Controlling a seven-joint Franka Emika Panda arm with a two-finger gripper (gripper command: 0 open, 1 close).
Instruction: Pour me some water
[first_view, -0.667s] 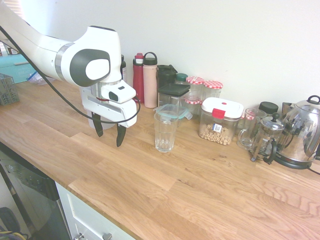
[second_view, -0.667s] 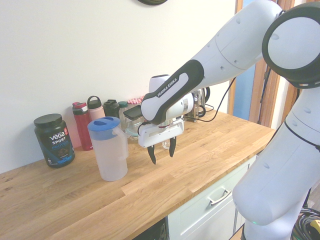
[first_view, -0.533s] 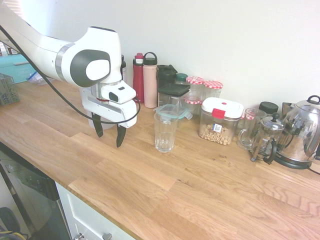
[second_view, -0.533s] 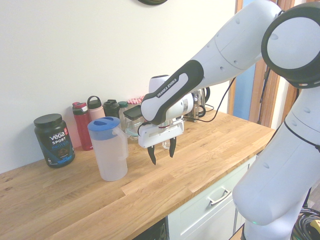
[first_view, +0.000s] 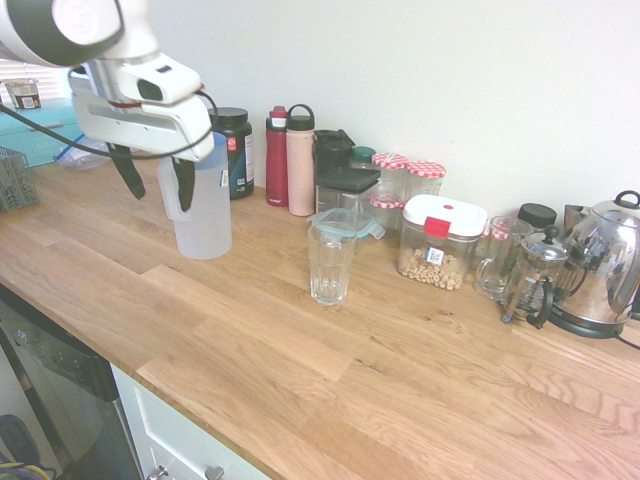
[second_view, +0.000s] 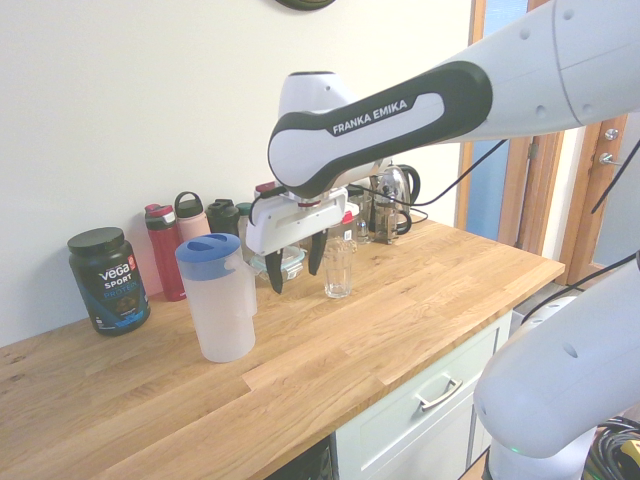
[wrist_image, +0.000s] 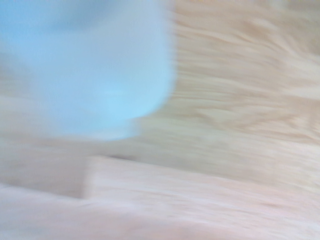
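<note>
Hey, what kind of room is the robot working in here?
Most likely a home kitchen: a stainless steel electric kettle, a French press and a container of ring-shaped cereal stand together on a wooden countertop.

Pale wall (first_view: 400, 80); wooden counter (first_view: 400, 380); white drawer (second_view: 430, 395); wooden door (second_view: 598, 190).

Bright, pale exterior views, glare on the kettle (first_view: 605, 262), wrist view heavily blurred, perhaps by motion
</note>
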